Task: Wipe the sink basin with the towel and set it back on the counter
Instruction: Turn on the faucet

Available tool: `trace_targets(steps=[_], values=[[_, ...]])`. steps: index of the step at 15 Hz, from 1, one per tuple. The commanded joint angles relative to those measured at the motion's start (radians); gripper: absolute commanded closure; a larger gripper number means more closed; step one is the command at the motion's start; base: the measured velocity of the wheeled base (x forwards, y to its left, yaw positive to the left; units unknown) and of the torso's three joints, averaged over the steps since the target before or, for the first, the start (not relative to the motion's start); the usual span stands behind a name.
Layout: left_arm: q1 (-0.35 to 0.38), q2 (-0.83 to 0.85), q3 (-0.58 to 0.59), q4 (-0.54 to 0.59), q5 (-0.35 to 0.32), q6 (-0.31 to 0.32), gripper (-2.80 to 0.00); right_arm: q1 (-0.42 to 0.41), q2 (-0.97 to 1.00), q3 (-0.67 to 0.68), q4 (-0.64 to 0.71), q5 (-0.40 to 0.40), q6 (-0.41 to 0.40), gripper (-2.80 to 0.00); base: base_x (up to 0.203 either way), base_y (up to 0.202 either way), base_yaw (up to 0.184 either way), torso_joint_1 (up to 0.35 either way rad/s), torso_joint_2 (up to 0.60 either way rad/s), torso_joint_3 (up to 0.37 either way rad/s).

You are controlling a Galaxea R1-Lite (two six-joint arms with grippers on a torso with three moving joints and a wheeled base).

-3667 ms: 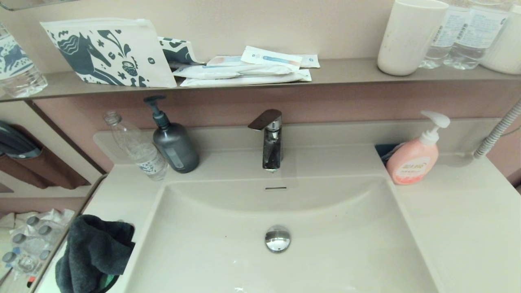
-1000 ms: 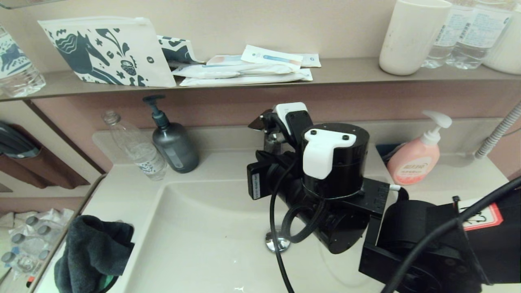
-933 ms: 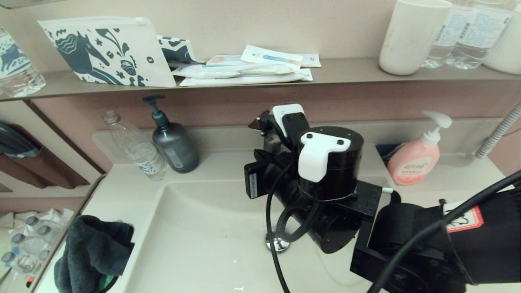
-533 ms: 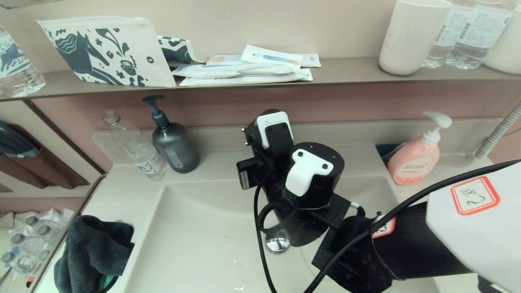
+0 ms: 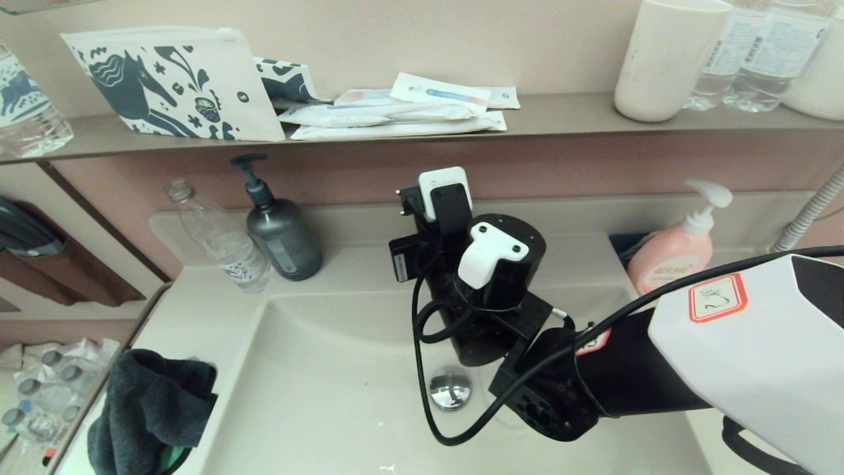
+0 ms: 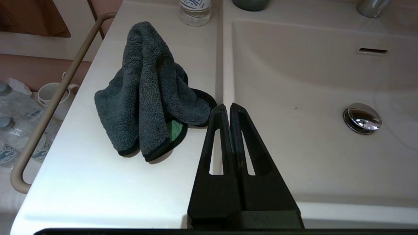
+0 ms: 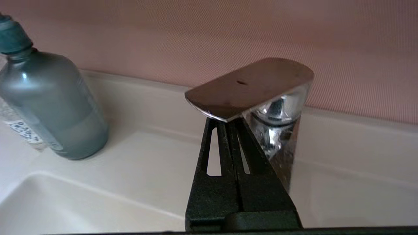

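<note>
while the head view hides the tap behind the right arm's wrist at mid frame, the right wrist view shows the right gripper (image 7: 230,125) clenched with nothing in it, its tips tucked just under the chrome faucet lever (image 7: 249,86) beside the faucet body (image 7: 281,130). only the left wrist view shows the left gripper (image 6: 227,109), also clenched and empty, hovering over the seam between the counter (image 6: 98,189) and the sink basin (image 6: 310,81), just beside the towel (image 6: 147,94).

the towel (image 5: 155,409) lies bunched on the counter at the lower left of the head view, a green patch showing at its edge, touching neither gripper. the basin is off-white and glossy, with a round chrome drain plug (image 5: 450,389) at lower centre and an overflow slot (image 6: 372,51) on its back wall. a brown-grey shelf (image 5: 560,115) runs across the upper frame under a beige wall.

a dark grey pump bottle (image 5: 282,234) and a clear plastic bottle (image 5: 224,241) stand at the counter's upper left; a pink pump bottle (image 5: 672,260) stands at the right. a white cup (image 5: 663,59), sachets (image 5: 402,109) and a printed pouch (image 5: 175,82) sit on the shelf.
</note>
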Motion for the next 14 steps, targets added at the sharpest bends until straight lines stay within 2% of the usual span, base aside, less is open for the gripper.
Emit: trace_targets(steps=[1, 14], values=[[0.0, 0.001, 0.0, 0.0, 0.0, -0.001, 0.0, -0.004, 0.002, -0.033, -0.008, -0.001, -0.007, 0.0, 0.0, 0.0, 0.0, 0.0, 0.0, 0.0], [0.0, 0.001, 0.0, 0.0, 0.0, -0.001, 0.0, 0.031, -0.052, -0.021, 0.017, -0.023, -0.017, 0.0, 0.0, 0.0, 0.0, 0.0, 0.0, 0.0]])
